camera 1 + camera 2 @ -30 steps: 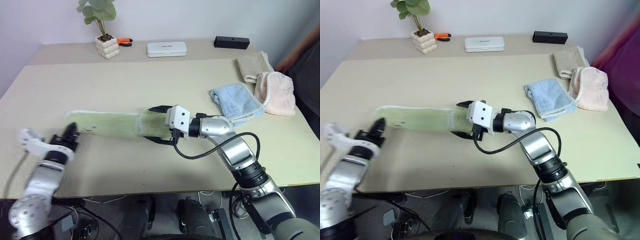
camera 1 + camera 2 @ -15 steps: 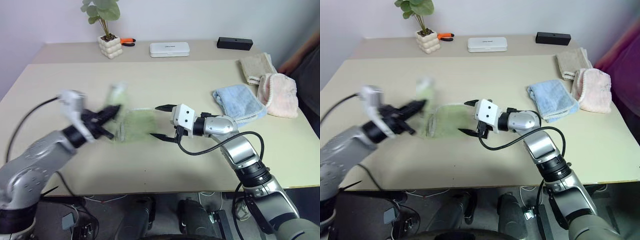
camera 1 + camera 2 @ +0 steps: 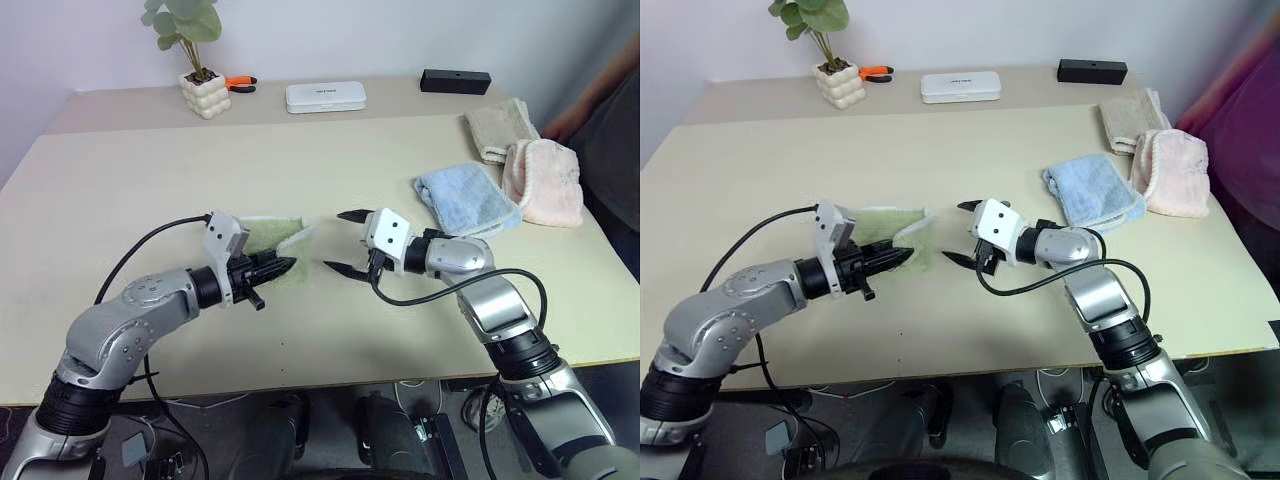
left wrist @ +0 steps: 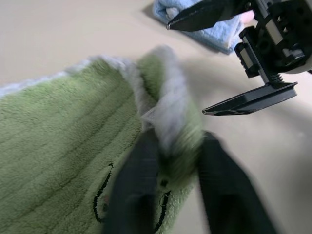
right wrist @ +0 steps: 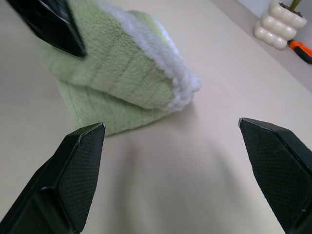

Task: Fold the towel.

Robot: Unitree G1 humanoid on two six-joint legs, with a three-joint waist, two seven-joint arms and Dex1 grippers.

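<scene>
Towel (image 4: 58, 146) logo in left wrist view

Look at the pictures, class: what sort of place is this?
Probably an office or lab room used as a test bench: a plain beige table against a bare wall, a potted plant, and spare towels piled at one side.

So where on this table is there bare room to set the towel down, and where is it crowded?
Bare tabletop lies between the green towel and the plant pot, and along the near edge. The right side is crowded: blue towel, pink towel, beige towel. The left pincer and right pincer narrow the middle.
</scene>
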